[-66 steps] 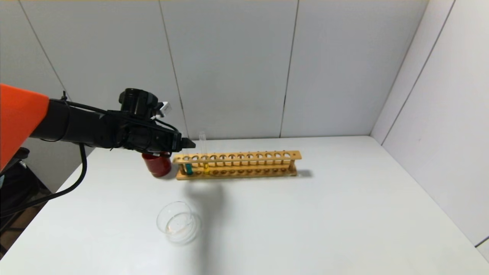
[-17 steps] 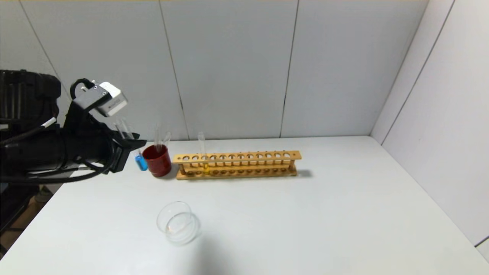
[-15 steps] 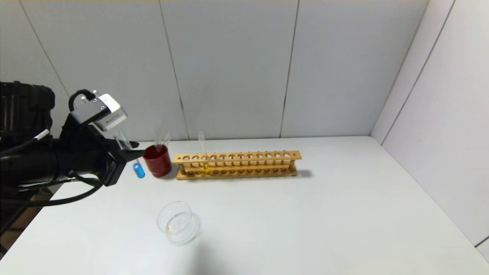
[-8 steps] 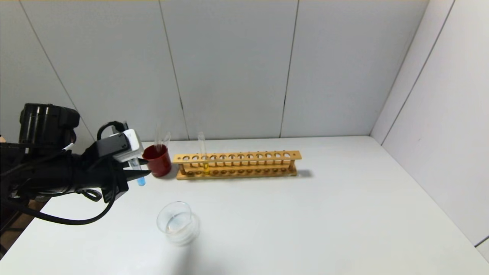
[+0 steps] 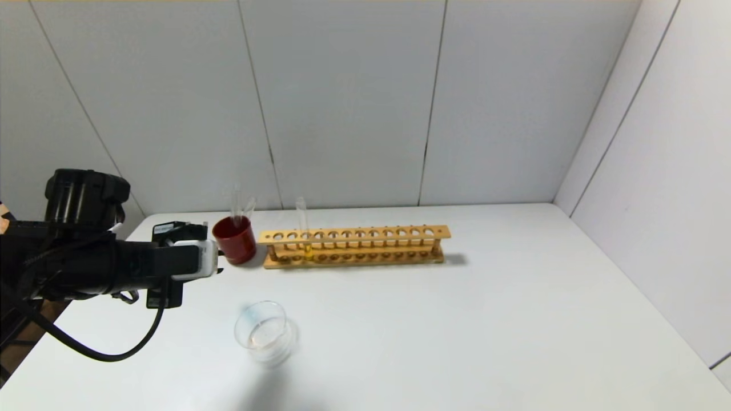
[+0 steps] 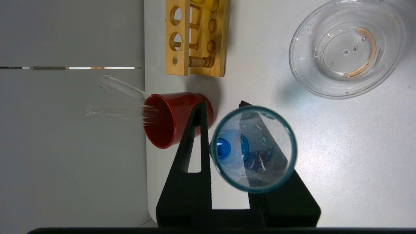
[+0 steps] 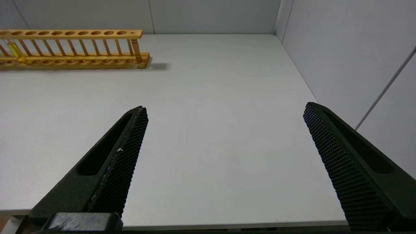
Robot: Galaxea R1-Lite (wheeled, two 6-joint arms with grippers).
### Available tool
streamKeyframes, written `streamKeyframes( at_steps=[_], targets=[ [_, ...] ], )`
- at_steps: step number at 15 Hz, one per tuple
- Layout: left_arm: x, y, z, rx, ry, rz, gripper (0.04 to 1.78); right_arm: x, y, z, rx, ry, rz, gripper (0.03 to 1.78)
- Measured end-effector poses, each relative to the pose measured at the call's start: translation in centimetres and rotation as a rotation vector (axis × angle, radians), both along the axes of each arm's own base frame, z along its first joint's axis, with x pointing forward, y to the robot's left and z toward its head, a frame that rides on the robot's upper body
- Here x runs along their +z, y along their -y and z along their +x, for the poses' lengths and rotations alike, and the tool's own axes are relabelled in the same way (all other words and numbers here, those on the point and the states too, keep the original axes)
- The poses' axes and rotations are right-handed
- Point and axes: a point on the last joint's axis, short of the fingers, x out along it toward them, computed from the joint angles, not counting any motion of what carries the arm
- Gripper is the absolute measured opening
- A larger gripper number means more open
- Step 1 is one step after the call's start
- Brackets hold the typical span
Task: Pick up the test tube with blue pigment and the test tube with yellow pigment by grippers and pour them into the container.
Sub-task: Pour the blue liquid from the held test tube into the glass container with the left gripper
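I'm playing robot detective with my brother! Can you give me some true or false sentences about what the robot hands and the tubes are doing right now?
1. The left hand is shut on the slender clear glass tube with blue liquid at its bottom. True.
2. The blue liquid has already been poured into the shallow round clear glass dish. False: the blue is in the tube, and the dish holds no blue.
3. The slender clear glass tube with yellow liquid stands in the long wooden rack. True.
4. The right hand is clamped on a tube. False: it is open and empty.
5. The dark red cup stands to the right of the rack. False: it stands at the rack's left end.
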Motion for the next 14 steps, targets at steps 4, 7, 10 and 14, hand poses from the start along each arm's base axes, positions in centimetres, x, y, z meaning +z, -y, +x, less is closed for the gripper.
streamKeyframes(
  at_steps=[4, 7, 10, 14],
  targets=[
    [-0.8, 0.0, 0.4, -0.089, 0.039, 0.114, 0.34, 0.0, 0.0, 0.0, 0.0, 0.0, 0.0, 1.75],
    [-2.1, 0.0, 1.5, -0.16, 0.076, 0.196, 0.34, 0.0, 0.0, 0.0, 0.0, 0.0, 0.0, 1.75],
    [-3.0, 0.0, 2.3, -0.181, 0.106, 0.242, 0.34, 0.0, 0.0, 0.0, 0.0, 0.0, 0.0, 1.75],
    [-3.8, 0.0, 2.6, -0.237, 0.127, 0.332, 0.34, 0.0, 0.0, 0.0, 0.0, 0.0, 0.0, 1.75]
  ],
)
